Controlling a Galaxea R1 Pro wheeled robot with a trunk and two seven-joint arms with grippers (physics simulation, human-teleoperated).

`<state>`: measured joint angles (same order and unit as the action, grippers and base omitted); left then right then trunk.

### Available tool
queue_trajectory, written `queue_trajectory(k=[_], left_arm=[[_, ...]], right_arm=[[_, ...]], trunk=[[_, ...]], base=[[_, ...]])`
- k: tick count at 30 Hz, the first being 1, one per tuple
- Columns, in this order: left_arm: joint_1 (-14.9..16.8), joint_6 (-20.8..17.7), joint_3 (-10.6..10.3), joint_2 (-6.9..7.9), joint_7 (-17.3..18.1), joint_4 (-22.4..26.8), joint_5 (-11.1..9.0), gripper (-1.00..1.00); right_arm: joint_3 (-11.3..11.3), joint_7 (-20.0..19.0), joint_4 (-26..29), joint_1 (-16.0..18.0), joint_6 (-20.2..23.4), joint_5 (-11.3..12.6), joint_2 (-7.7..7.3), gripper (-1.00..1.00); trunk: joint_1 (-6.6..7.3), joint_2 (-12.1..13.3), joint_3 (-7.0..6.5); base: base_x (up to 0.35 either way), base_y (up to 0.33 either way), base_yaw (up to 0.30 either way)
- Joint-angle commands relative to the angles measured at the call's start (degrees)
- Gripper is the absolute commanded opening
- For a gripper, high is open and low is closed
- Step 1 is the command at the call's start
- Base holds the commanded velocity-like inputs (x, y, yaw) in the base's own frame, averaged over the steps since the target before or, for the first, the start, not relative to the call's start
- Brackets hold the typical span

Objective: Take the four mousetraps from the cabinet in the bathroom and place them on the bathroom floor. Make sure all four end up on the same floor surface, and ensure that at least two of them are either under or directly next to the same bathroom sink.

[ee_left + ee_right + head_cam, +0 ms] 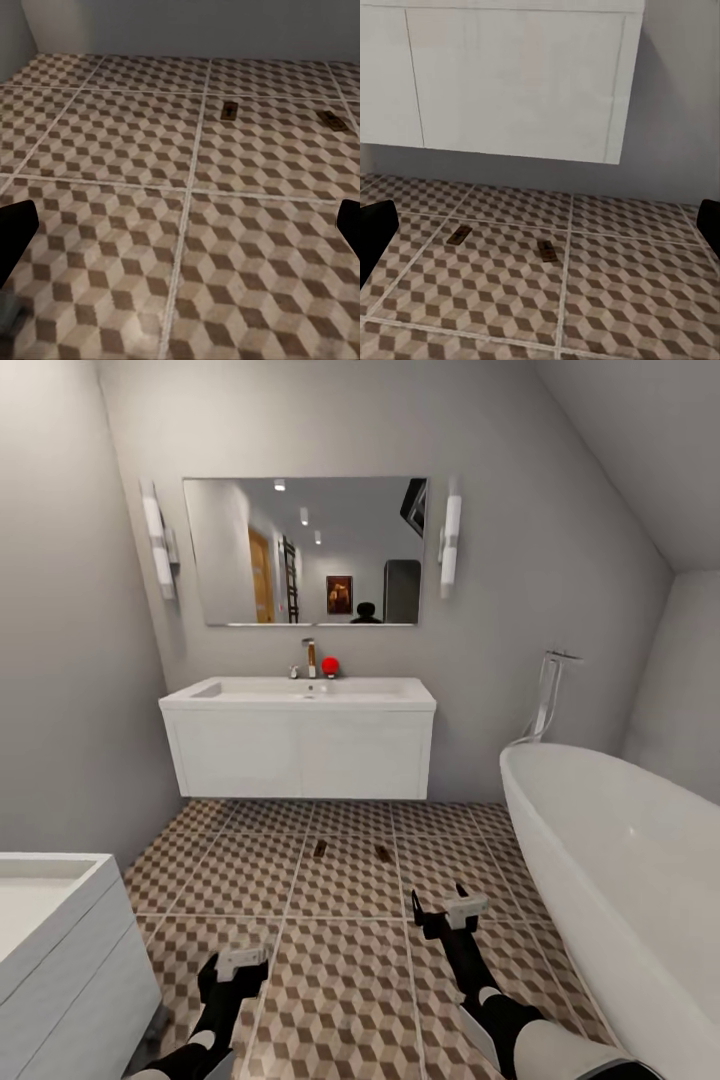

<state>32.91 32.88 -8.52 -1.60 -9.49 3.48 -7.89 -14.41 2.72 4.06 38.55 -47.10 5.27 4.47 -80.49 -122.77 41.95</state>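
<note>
two mousetraps lie flat on the bathroom floor (340, 920) in front of the bathroom sink (300, 695), out from under the white vanity unit (300, 752) and not touching it. the left mousetrap (320, 849) and the right mousetrap (383, 852) sit near each other but apart, on the same large tile with no grout line between them. from the left wrist view the same two show as the left mousetrap (229, 111) and the right mousetrap (331, 120); from the right wrist view they lie below the vanity front, left mousetrap (459, 235) and right mousetrap (547, 251).

the left gripper (240, 960) hangs low over the tiles, its fingers (16, 236) spread wide with nothing between them. the right gripper (450, 912) is also low over the floor, nearer the traps, fingers (375, 240) spread and holding nothing.

a chrome faucet (309, 657) stands at the back edge of the basin with a red ball-like object (330, 666) just beside it. a mirror (305, 550) hangs above, flanked by two wall lights. the white bathtub (620, 860) runs along the right, and a second white unit (60, 950) fills the lower left corner. no writing or brand mark can be read on anything.
</note>
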Motion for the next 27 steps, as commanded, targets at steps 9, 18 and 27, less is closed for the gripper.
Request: queue_trajectory(k=[9, 18, 27], left_arm=[[-1.14, 8.41, -0.53, -0.13, -0.15, -6.58, -0.55, 1.00], [-3.95, 11.61, -0.53, -0.16, -0.10, -7.60, -0.55, 1.00], [-4.84, 14.25, -0.53, -0.65, -0.09, -7.53, -0.48, 1.00]], right_arm=[[-0.53, 0.18, -1.96, -1.92, -0.50, 0.55, 0.01, 1.00], [-0.53, 0.41, -2.75, -4.18, -4.68, 0.53, 0.01, 1.00], [-0.53, 0.60, -2.86, -5.98, -7.06, 0.54, 0.01, 1.00]], trunk=[[1.99, 3.60, -1.56], [3.97, 7.21, -3.18], [5.95, 10.82, -4.79]], base=[[0.000, 0.000, 0.000], [0.000, 0.000, 0.000], [0.000, 0.000, 0.000]])
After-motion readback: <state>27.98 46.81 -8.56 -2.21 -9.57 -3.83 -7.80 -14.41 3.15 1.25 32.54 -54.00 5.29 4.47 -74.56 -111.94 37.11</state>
